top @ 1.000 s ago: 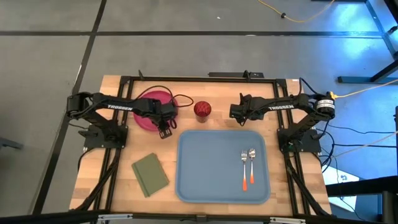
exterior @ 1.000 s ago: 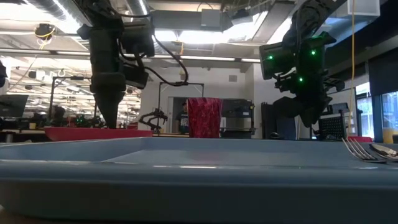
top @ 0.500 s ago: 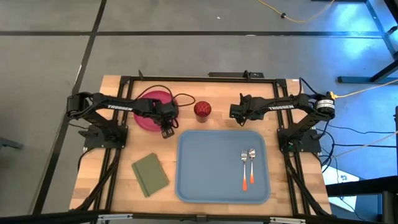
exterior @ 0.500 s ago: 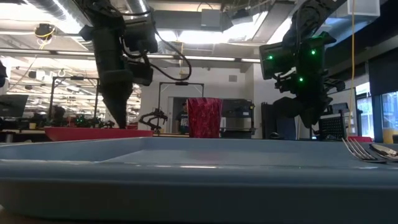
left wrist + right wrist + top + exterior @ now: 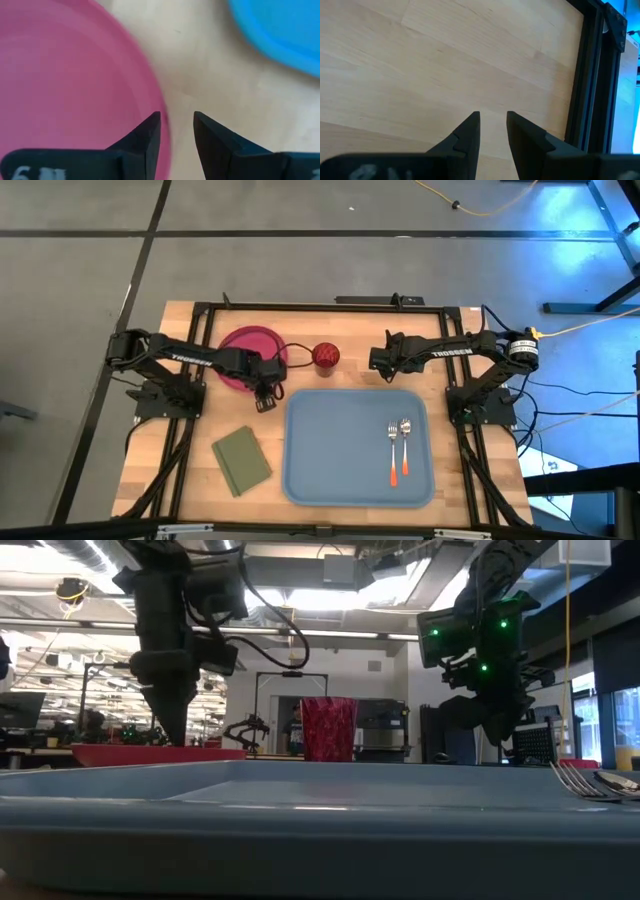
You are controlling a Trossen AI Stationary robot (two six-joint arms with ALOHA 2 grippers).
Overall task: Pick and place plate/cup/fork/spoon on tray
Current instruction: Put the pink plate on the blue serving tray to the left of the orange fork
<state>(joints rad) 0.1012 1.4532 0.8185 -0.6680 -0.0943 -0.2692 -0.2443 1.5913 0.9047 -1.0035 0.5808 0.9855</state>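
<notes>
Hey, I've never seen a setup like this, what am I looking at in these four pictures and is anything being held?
These are two robot arms at a wooden table. One picture looks down from above, one looks level across the table, and two come from cameras on the arms' wrists. The fork and spoon lie on the blue tray. The pink plate, red cup and a green square sit on the wood. The left gripper is open at the plate's rim; the right gripper hangs open over bare wood. Nothing is held.

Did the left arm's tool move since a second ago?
Yes. In the high view the left tool moved only slightly, and is still at the pink plate's rim.
</notes>
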